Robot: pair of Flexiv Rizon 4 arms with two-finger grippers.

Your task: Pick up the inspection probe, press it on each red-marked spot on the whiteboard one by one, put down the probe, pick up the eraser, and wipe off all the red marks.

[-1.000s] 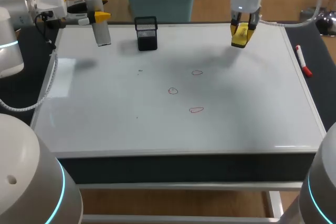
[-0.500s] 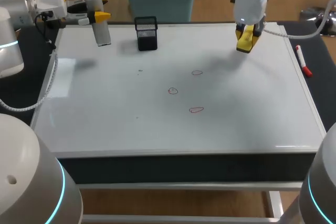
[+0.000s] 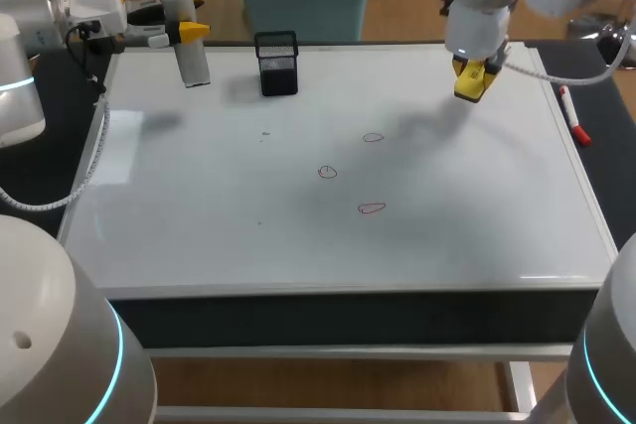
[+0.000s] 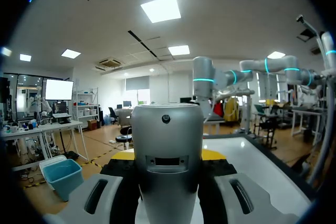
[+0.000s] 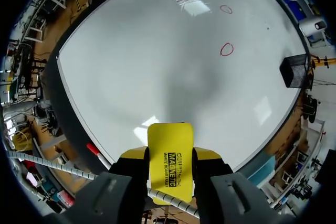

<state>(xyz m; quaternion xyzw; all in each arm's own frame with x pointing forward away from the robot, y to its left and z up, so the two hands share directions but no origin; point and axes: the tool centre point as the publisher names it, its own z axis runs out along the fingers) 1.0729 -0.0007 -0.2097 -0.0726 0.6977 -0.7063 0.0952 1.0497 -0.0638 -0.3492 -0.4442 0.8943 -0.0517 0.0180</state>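
Right gripper point(image 3: 473, 84): fingers clamped on the yellow eraser point(image 5: 169, 153) from both sides. I see it held above the whiteboard point(image 3: 199, 206) near the far right corner, clear of the surface. Three red marks point(image 3: 372, 137) sit mid-board, well apart from the eraser. Left gripper point(image 3: 189, 31): closed around the grey probe point(image 3: 191, 62), which stands upright at the far left corner.

Head camera looks down from behind on the whole whiteboard point(image 3: 248, 225); right wrist camera shares it from above; left looks level, outward.
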